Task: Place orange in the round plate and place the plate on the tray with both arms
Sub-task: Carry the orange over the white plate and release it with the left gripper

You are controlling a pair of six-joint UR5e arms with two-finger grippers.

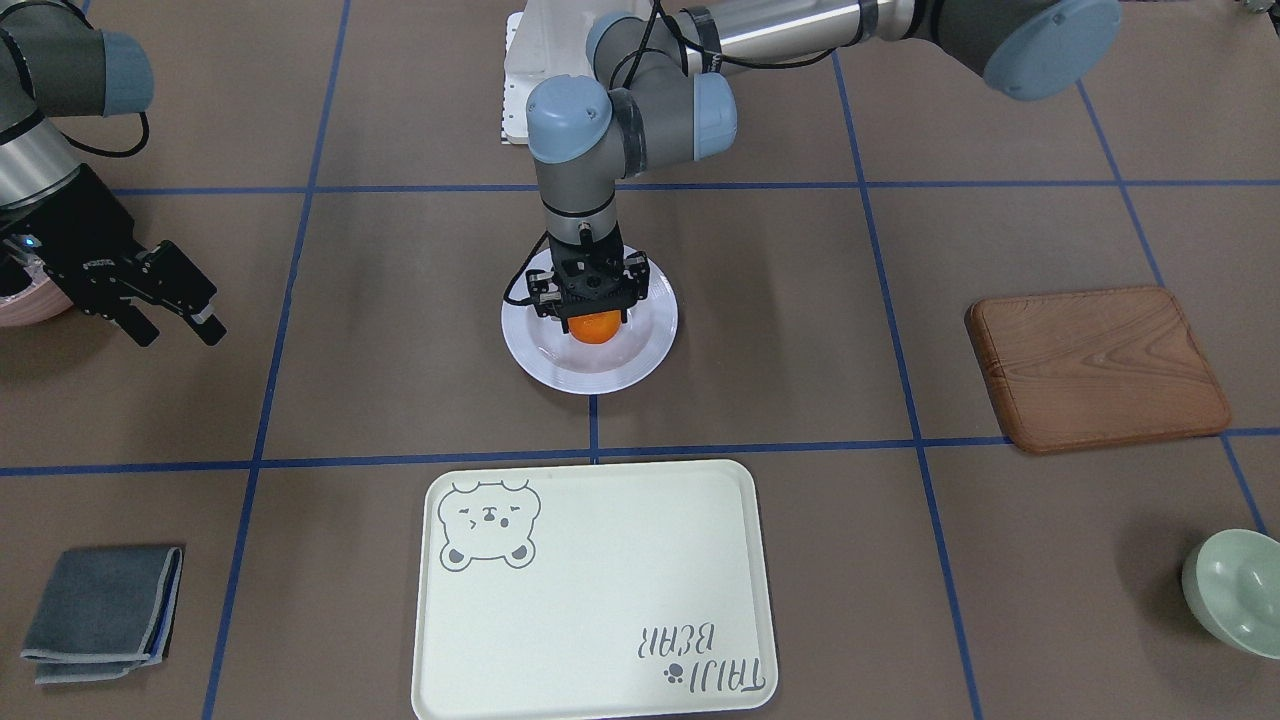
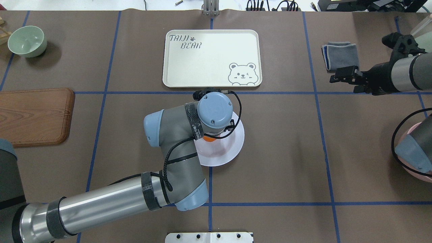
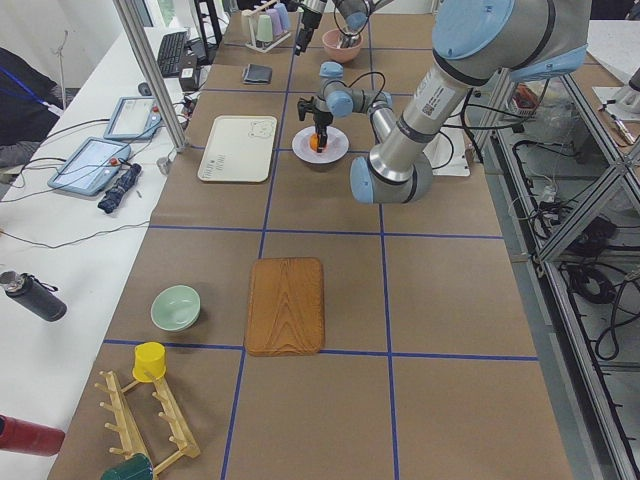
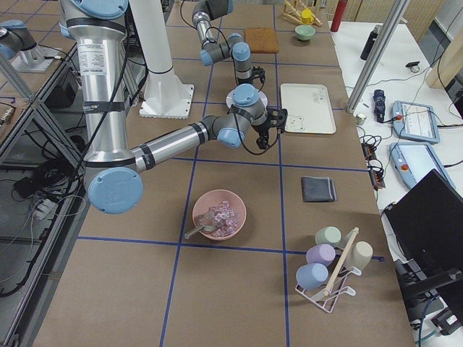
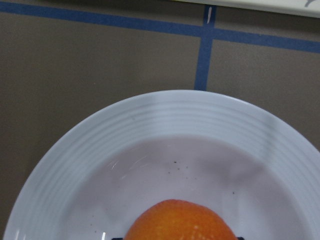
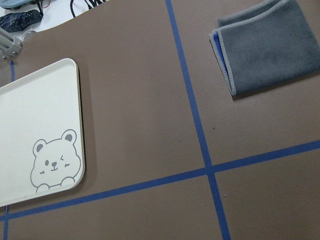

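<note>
The orange [image 1: 594, 328] sits low in the well of the white round plate [image 1: 590, 378] at the table's middle. My left gripper [image 1: 593, 320] points straight down over it, opening around the orange. In the left wrist view the orange [image 5: 180, 221] fills the bottom centre above the plate's ridged rim [image 5: 160, 112]. The cream bear tray [image 1: 600, 600] lies empty just beyond the plate, on the operators' side. Far off toward the grey cloth, my right gripper [image 1: 178, 328] hovers open with nothing in it; its wrist view shows the tray's bear corner [image 6: 40, 125].
A brown wooden board [image 1: 1095, 365] and a pale green bowl [image 1: 1235, 590] lie on my left side. A folded grey cloth [image 1: 100, 612] and a pink bowl [image 4: 219, 215] holding a spoon sit on my right side. Blue tape lines grid the brown table.
</note>
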